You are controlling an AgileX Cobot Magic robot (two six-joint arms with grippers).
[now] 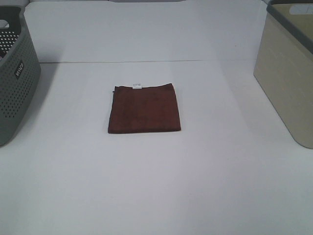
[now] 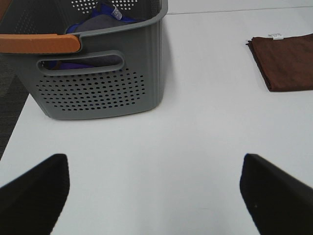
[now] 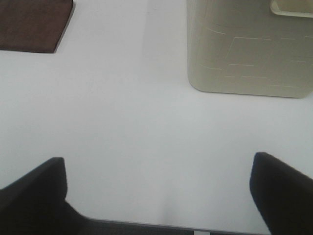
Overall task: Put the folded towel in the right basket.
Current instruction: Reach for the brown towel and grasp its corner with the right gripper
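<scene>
Closest to me are the 2 dark fingers of the left end effector (image 2: 154, 196), spread wide with only bare desk (image 1: 146, 191) between them. The right end effector (image 3: 156, 196) is the same: fingers apart, gripping nothing. Both hang well above the desk and face forward along it; neither arm shows in the high view.

The folded towel (image 1: 144, 108), dark brown, lies flat on the desk ahead of both end effectors, inboard of each and clear of both. It looks nearly square, so I cannot tell its long axis. Its edge with the white label (image 1: 137, 86) points away from the end effectors.

The beige right basket (image 1: 288, 73) stands ahead of the right end effector on its outboard side, well apart from the towel. The grey left basket (image 2: 98, 83) stands likewise ahead of the left end effector.
</scene>
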